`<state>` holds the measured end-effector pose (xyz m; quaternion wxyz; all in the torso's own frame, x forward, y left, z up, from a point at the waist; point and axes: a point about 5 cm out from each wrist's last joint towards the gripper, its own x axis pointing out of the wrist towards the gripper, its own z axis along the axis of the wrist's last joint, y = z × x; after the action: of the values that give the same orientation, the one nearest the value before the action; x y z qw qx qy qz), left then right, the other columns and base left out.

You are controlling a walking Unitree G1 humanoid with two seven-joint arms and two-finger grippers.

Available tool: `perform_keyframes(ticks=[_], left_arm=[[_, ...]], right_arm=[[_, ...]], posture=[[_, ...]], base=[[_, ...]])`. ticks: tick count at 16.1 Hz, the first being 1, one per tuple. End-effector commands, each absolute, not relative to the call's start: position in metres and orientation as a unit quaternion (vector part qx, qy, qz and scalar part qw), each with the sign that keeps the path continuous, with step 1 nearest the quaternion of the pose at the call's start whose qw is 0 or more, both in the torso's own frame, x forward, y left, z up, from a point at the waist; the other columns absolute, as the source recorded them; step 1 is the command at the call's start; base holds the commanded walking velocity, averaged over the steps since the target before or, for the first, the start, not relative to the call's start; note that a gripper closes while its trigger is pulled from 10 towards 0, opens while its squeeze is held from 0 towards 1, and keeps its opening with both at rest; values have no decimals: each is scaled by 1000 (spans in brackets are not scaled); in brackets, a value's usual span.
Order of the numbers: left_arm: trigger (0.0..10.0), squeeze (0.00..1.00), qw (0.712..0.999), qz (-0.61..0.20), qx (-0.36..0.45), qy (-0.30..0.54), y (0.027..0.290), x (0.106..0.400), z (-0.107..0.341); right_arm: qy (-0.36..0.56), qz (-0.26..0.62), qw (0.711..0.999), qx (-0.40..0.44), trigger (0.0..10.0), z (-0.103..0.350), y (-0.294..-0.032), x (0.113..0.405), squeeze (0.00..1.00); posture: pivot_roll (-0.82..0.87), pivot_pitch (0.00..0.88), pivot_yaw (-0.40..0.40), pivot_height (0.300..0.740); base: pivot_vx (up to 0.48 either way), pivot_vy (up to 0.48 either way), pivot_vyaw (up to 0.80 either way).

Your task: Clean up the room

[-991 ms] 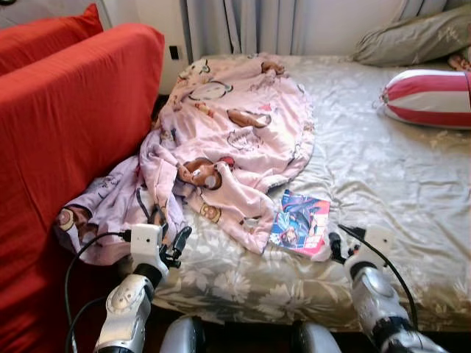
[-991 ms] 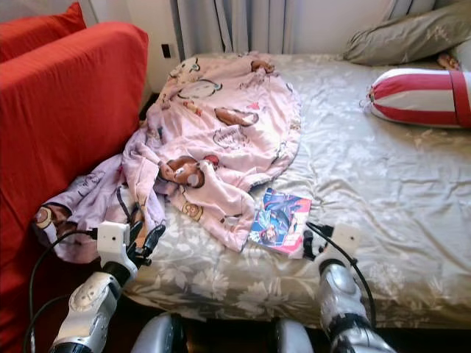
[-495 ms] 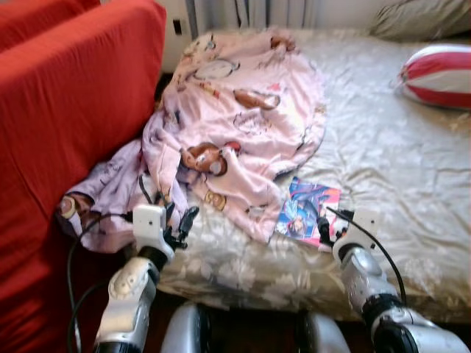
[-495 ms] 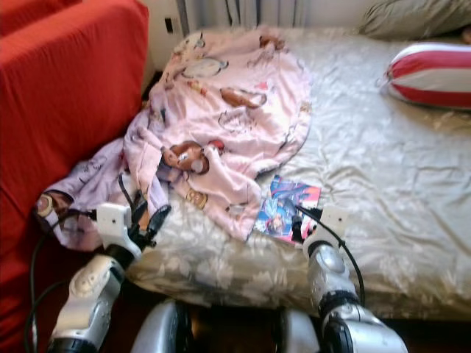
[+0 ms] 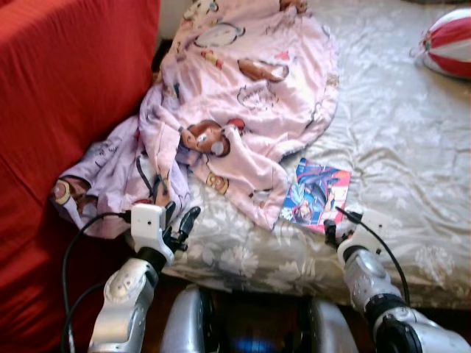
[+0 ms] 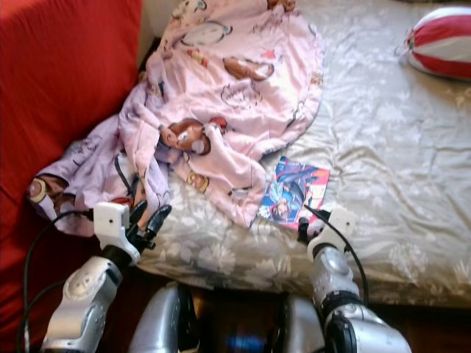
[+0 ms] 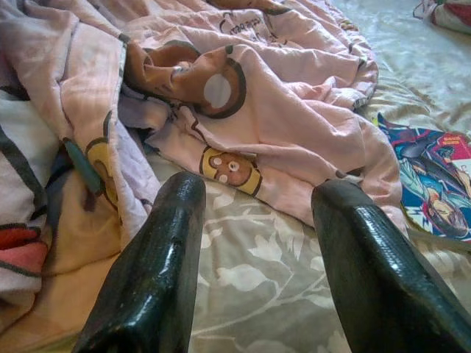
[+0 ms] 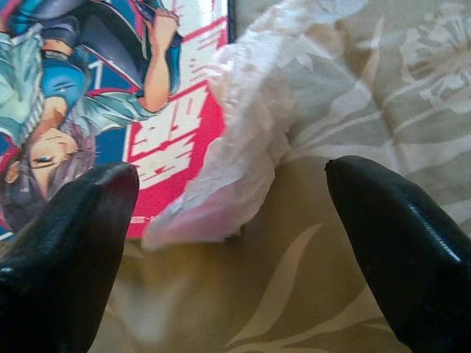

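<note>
A pink blanket [image 5: 243,95] printed with monkeys lies rumpled across the bed's left side and spills over the edge toward the sofa. A colourful comic book [image 5: 318,193] lies flat on the bed next to the blanket's hem. A crumpled white wad [image 8: 250,125] rests against the book's near corner. My right gripper [image 5: 329,234] is open just in front of that corner, its fingers spread either side of the wad without touching it. My left gripper [image 5: 181,220] is open at the bed's edge, pointing at the blanket's hanging folds [image 7: 243,125].
A red sofa [image 5: 66,88] stands close on the left, leaving a narrow gap to the bed. The grey floral bedcover [image 5: 397,147] stretches bare to the right. A red and white striped cushion [image 5: 449,40] lies at the far right.
The view has tipped down and drawn closer to the bed. My right gripper has come nearer to the book's near corner. The left gripper keeps its place by the blanket.
</note>
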<state>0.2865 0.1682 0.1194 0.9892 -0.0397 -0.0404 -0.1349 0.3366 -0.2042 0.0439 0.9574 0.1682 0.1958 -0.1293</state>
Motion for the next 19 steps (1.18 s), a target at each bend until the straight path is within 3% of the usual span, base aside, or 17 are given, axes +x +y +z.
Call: perform_keyframes(ticks=[1, 2, 19], left_arm=[[10000, 0, 991, -125, -44, -25, 174, 281, 114], [10000, 0, 991, -123, -44, -23, 175, 278, 113], [10000, 0, 993, -107, -43, 6, 180, 263, 108]], right_arm=[[212, -132, 952, 174, 9804, 38, -203, 333, 0], [210, -132, 953, 174, 0, 39, -204, 334, 0], [173, -135, 959, 178, 0, 55, -212, 343, 0]], posture=[[162, 299, 50, 601], [164, 304, 50, 601], [181, 311, 58, 601]], base=[[0, 0, 0], [0, 0, 0], [0, 0, 0]])
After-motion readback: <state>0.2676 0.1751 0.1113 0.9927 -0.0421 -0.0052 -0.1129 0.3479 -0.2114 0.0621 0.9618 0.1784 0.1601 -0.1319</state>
